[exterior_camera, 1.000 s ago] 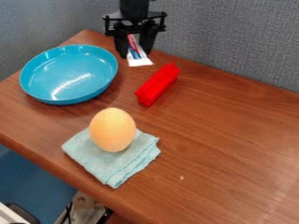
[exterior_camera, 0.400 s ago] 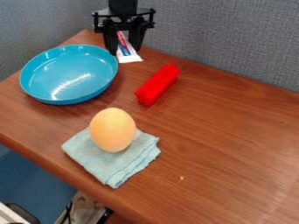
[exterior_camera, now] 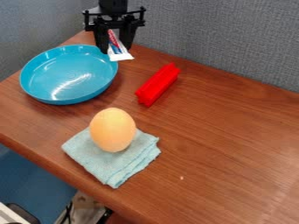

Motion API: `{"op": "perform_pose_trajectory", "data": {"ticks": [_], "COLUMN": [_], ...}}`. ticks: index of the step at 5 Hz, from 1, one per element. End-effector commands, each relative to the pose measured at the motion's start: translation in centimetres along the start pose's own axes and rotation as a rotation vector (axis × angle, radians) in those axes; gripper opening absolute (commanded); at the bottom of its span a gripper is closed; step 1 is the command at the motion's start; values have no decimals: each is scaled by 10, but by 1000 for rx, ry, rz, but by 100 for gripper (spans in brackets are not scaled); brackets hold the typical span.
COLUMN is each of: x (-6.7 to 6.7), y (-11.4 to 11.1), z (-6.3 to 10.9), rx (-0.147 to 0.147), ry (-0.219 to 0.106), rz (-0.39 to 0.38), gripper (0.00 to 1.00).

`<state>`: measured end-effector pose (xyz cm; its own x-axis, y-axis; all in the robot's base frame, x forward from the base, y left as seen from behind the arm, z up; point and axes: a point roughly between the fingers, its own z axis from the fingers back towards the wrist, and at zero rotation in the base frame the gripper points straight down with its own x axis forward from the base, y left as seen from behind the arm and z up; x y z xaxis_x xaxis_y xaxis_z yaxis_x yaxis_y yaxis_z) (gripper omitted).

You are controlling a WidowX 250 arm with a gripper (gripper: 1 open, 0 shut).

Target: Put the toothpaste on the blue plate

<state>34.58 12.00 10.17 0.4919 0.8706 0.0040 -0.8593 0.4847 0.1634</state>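
The toothpaste (exterior_camera: 115,45), a small white tube with red and blue print, hangs between the black fingers of my gripper (exterior_camera: 114,40), which is shut on it and points straight down. Tube and gripper hover above the table at the far left, just past the back right rim of the blue plate (exterior_camera: 68,73). The plate is a round glossy blue dish with nothing in it. The tube's lower end sits close to the plate's rim, seemingly just outside it.
A red rectangular block (exterior_camera: 156,84) lies right of the plate. An orange egg-shaped object (exterior_camera: 112,129) rests on a pale blue-green cloth (exterior_camera: 111,155) near the front. A grey wall stands behind the wooden table (exterior_camera: 222,149).
The gripper has carried the toothpaste leftward, from above the red block's far end to the plate's back right rim. Nothing else moved.
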Motion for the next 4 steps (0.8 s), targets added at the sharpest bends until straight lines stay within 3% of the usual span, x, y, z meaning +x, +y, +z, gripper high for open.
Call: {"op": "perform_pose_trajectory", "data": {"ticks": [1,4], "x": [15,20], "y": [8,15], "z": [18,16], "rx": [-25,-9], "ry": [-48,-42], "rz": [15,30], "gripper": [0,0]}}
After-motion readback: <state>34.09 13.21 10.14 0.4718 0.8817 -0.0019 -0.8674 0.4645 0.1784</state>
